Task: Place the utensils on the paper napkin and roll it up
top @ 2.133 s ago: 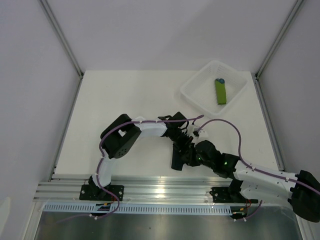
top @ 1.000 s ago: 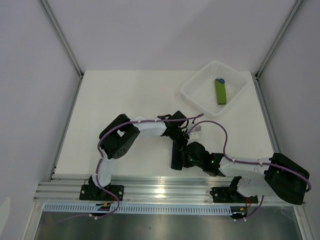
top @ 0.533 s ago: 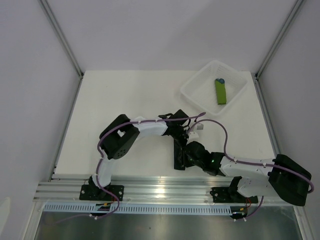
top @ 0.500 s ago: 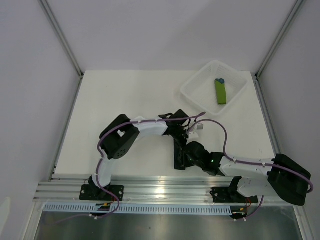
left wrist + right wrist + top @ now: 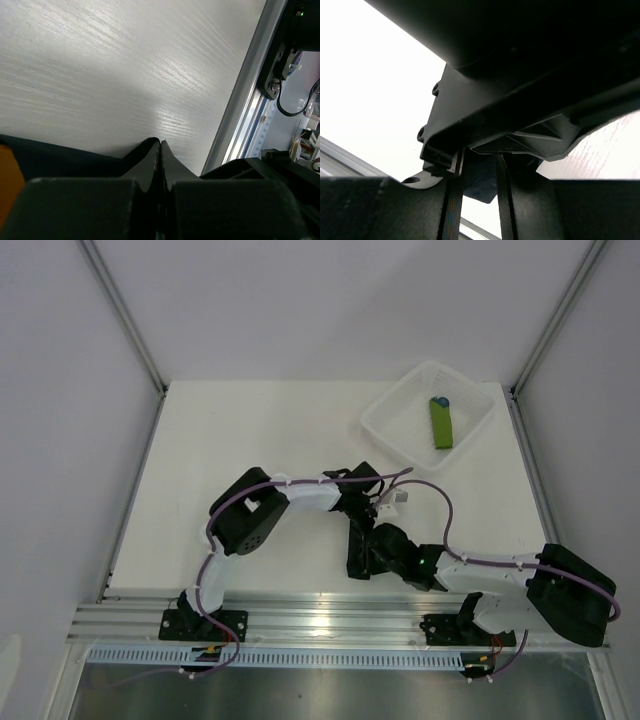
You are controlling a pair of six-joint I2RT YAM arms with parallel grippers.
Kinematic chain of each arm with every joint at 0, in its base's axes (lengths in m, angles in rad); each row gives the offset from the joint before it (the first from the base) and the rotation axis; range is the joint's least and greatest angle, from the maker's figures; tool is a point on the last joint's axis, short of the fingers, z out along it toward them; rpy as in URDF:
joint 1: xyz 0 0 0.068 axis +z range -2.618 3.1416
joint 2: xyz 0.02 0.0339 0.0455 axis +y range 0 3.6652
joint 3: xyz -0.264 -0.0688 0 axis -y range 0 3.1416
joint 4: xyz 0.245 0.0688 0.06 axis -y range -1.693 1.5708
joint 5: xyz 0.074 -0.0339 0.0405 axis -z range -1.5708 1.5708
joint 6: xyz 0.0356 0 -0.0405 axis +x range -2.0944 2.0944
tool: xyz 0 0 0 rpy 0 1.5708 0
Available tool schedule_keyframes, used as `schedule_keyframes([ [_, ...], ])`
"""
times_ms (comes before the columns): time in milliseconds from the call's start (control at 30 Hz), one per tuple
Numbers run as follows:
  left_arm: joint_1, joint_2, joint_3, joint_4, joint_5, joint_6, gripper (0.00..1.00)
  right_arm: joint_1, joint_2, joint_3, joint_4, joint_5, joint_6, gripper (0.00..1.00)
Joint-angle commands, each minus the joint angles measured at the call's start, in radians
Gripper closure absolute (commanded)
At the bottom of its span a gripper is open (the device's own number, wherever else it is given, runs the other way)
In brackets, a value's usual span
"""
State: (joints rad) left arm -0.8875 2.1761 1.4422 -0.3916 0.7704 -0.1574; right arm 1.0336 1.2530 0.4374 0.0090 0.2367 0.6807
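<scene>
The paper napkin (image 5: pixel 354 558) lies as a dark folded bundle near the table's front edge, between both grippers. My left gripper (image 5: pixel 359 527) comes at it from behind. In the left wrist view the left gripper (image 5: pixel 161 143) is shut, and the black napkin (image 5: pixel 60 155) rises in a peak to its tips. An orange utensil (image 5: pixel 8 172) shows at the far left edge. My right gripper (image 5: pixel 373 554) meets the bundle from the right. In the right wrist view the right gripper (image 5: pixel 477 159) has a dark napkin corner (image 5: pixel 482 184) between its narrowly spaced fingers.
A clear plastic bin (image 5: pixel 386 436) stands at the back right, holding a green rolled bundle with a blue tip (image 5: pixel 441 424). The metal rail (image 5: pixel 320 616) runs along the table's front edge, close to the napkin. The left gripper's housing (image 5: pixel 530 100) fills the top of the right wrist view.
The right arm's elbow shifted slightly left along the front. The left arm's elbow shifted slightly right. Both grippers stayed at the napkin.
</scene>
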Motion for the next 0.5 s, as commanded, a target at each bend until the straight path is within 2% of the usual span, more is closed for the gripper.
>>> schedule_keyframes([
  [0,-0.019,-0.007,0.015,0.002,-0.008,-0.002,0.99,-0.003,-0.053,-0.009,-0.015,0.033,0.029,0.68],
  [200,-0.019,-0.006,0.009,-0.001,-0.023,0.002,0.99,0.016,-0.119,0.046,-0.075,0.046,-0.018,0.70],
  [467,-0.019,-0.006,0.009,-0.001,-0.014,0.002,0.99,0.017,-0.118,-0.020,0.118,-0.025,-0.044,0.80],
])
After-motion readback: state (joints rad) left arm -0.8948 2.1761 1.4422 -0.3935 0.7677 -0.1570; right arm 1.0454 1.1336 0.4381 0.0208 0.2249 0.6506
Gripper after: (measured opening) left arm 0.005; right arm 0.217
